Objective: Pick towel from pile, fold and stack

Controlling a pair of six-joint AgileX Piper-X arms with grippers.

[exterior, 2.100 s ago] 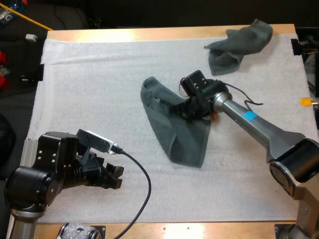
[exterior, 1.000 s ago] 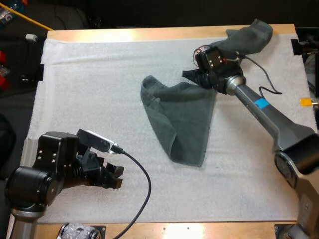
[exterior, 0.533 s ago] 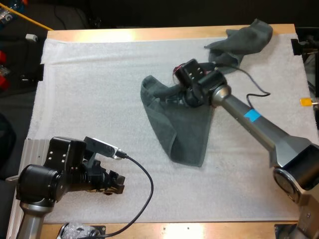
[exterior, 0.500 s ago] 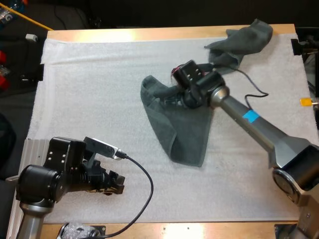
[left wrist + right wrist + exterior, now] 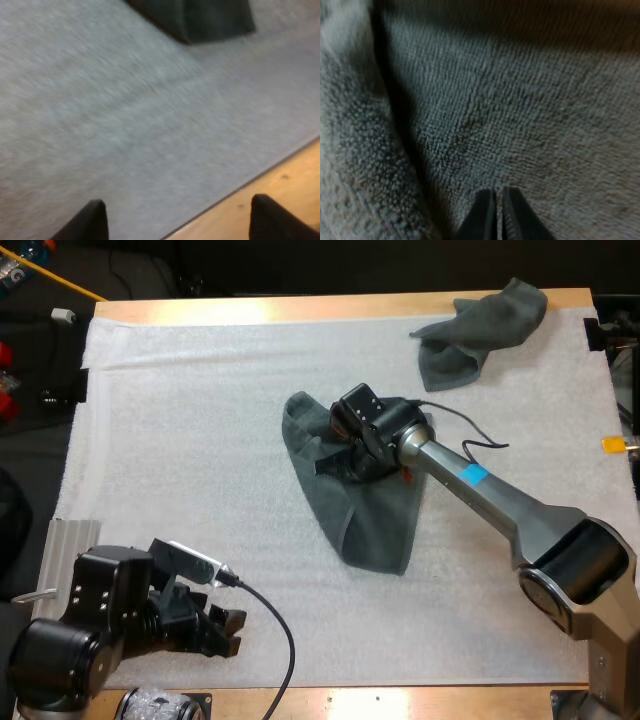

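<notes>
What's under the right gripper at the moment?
The flattened grey-green towel lies under the right gripper, whose shut fingers point down at its cloth. The white mat shows around the towel. Whatever is beneath the towel there is covered.

No legible text, number or brand in any view. Small blue square sticker point(image 5: 472, 475) on the grey right arm point(image 5: 500, 502): blank as far as can be told. Blue object with white lettering point(image 5: 15, 272) beyond the table's far left corner: unreadable.
</notes>
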